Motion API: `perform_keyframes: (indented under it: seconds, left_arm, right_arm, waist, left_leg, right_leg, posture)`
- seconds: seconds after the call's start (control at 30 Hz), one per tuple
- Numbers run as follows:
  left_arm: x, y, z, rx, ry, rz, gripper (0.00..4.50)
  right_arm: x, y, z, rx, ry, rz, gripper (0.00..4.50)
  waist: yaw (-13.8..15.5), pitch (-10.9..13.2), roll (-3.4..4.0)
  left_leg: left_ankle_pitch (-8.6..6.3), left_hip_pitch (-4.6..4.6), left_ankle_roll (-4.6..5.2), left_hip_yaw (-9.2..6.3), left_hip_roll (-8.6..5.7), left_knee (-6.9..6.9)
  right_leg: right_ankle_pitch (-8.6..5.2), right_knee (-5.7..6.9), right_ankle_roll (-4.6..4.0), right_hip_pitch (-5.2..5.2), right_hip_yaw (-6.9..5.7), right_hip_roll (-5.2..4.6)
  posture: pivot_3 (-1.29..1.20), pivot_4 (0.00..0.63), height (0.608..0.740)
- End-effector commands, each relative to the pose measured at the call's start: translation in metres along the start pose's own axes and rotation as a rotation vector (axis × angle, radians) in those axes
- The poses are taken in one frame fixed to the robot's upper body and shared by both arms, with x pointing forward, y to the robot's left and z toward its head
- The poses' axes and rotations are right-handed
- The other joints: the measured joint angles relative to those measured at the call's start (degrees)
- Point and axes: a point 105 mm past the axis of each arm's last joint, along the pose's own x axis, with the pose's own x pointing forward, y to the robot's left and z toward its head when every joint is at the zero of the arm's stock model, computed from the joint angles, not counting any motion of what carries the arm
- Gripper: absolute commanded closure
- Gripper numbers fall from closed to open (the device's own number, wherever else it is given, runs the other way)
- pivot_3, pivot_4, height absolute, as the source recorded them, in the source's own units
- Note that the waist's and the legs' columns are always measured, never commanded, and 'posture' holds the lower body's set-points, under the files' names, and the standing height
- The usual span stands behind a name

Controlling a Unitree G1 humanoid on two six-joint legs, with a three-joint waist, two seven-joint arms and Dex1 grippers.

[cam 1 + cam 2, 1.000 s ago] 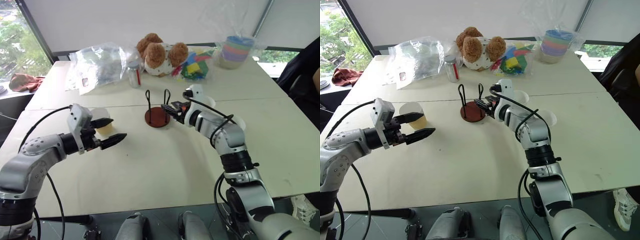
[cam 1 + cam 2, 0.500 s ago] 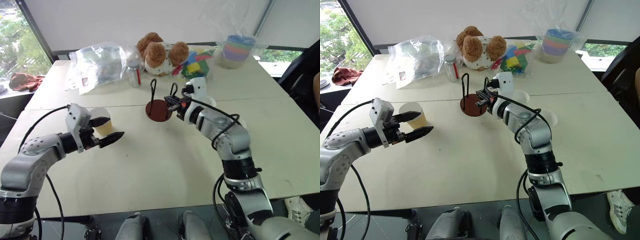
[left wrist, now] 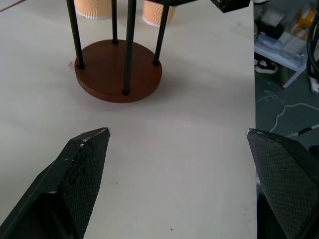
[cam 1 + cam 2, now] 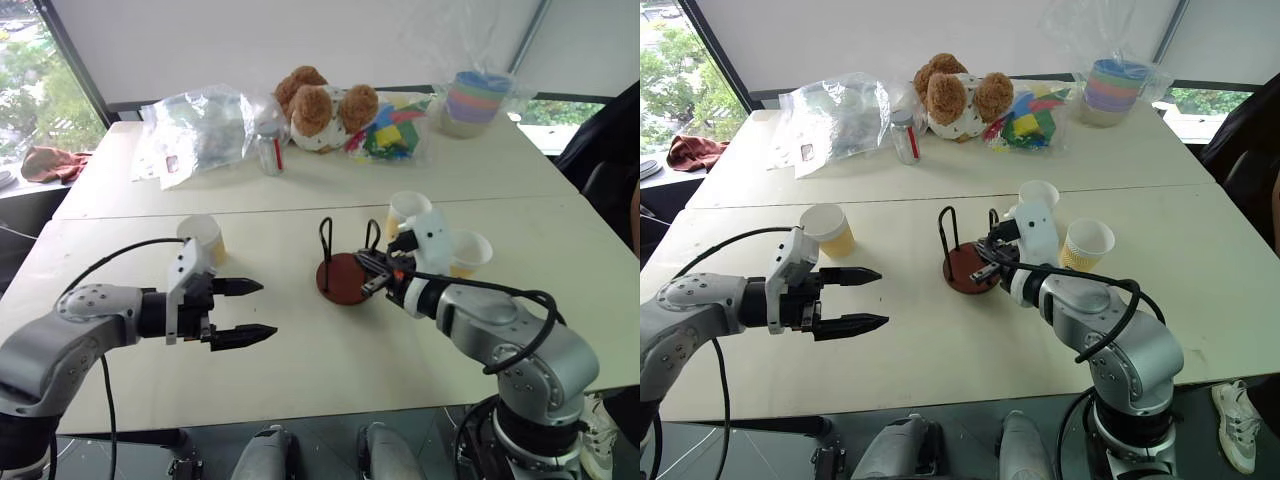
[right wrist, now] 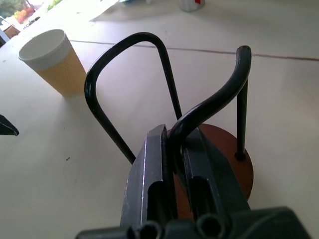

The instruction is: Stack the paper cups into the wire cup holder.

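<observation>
The wire cup holder (image 4: 343, 281), a reddish-brown disc with two black wire loops, stands upright near the table's middle. My right gripper (image 4: 372, 281) is shut on one wire loop (image 5: 209, 107) of it, partway up. Two paper cups (image 4: 408, 212) (image 4: 470, 253) stand just behind my right arm. A third paper cup (image 4: 203, 238) stands upright at the left. My left gripper (image 4: 268, 307) is open and empty, in front of that cup and apart from it, pointing toward the holder (image 3: 118, 69).
Along the far side lie a clear plastic bag (image 4: 195, 125), a small bottle (image 4: 268, 148), a teddy bear (image 4: 320, 107), a bag of coloured pieces (image 4: 390, 132) and a wrapped stack of pastel bowls (image 4: 473, 100). The table's front edge (image 4: 330, 405) runs nearer to me than both grippers.
My right gripper closed on the holder's wire and drew the holder toward the table's front. My left gripper moved back from the left cup and swung right, still open.
</observation>
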Motion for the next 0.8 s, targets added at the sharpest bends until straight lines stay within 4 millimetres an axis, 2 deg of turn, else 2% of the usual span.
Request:
perform_keyframes:
  seconds: [0.03,0.13,0.2,0.3,0.43,0.63,0.67,0.73,0.8]
  left_arm:
    - [0.002,0.003,0.008,0.049,-0.023,0.015,0.0]
    - [0.003,0.006,0.008,0.054,-0.023,0.023,0.0]
    - [0.003,0.008,0.009,0.053,-0.029,0.023,0.0]
    - [0.006,0.009,0.013,0.048,-0.043,0.002,0.0]
    - [0.011,0.01,0.018,0.047,-0.049,-0.045,0.0]
    - [0.02,0.016,0.024,0.086,-0.001,-0.143,0.0]
    - [0.019,0.019,0.025,0.1,0.016,-0.149,0.0]
    - [0.016,0.024,0.041,0.12,0.001,-0.179,0.0]
    - [0.017,0.023,0.055,0.144,-0.02,-0.21,0.0]
  right_arm:
    - [-0.004,0.003,0.01,-0.013,-0.053,-0.003,4.09]
    - [-0.003,0.002,0.008,-0.016,-0.048,-0.01,2.95]
    - [-0.003,0.0,0.009,-0.044,-0.04,-0.012,1.83]
    - [-0.008,-0.001,0.014,-0.067,-0.046,0.006,0.42]
    - [-0.02,0.005,0.023,-0.099,-0.078,0.079,0.42]
    - [-0.061,0.013,0.012,-0.08,-0.048,0.277,0.42]
    - [-0.069,0.01,0.011,-0.063,-0.046,0.306,0.42]
    - [-0.089,-0.016,0.004,-0.061,0.04,0.278,0.42]
    - [-0.109,-0.029,-0.01,-0.057,0.173,0.304,0.42]
  waist:
    - [-0.1,0.0,0.0]
    - [-0.1,0.0,0.0]
    - [-0.1,0.0,0.0]
    - [0.1,0.0,-0.03]
    - [0.1,0.0,-0.03]
    - [0.3,0.0,-0.07]
    - [0.2,0.0,-0.08]
    - [0.4,0.1,-0.12]
    - [1.0,0.2,-0.19]
  left_leg:
    - [0.0,0.0,0.0,0.01,0.0,0.0]
    - [0.0,0.0,0.02,0.01,0.0,0.0]
    - [0.0,0.0,0.02,0.01,0.01,0.0]
    - [-0.01,0.0,0.04,0.01,0.01,0.03]
    - [-0.02,0.0,0.07,0.0,0.01,0.09]
    - [-0.06,-0.01,0.15,-0.09,0.02,0.1]
    - [-0.07,-0.02,0.17,-0.06,0.02,0.1]
    - [-0.09,-0.02,0.2,-0.05,0.02,0.13]
    - [-0.13,-0.03,0.27,-0.06,0.01,0.19]
  right_leg:
    - [0.0,-0.01,0.0,0.01,0.0,0.01]
    - [0.01,-0.03,0.03,0.02,-0.03,0.1]
    - [0.1,-0.03,0.19,0.02,-0.09,0.24]
    - [0.11,-0.04,0.2,0.06,-0.1,0.24]
    - [0.11,-0.05,0.21,0.11,-0.12,0.26]
    - [0.1,-0.2,0.24,0.23,-0.23,0.3]
    - [0.1,-0.23,0.24,0.24,-0.22,0.3]
    - [0.1,-0.26,0.24,0.27,-0.22,0.3]
    - [0.1,-0.34,0.24,0.34,-0.24,0.29]
  posture:
    - [0.0,0.15,0.74]
    - [0.0,0.15,0.74]
    - [0.0,0.15,0.74]
    - [0.0,0.15,0.74]
    - [0.0,0.15,0.74]
    - [0.0,0.15,0.74]
    - [0.0,0.15,0.74]
    - [0.0,0.15,0.74]
    - [0.0,0.15,0.74]
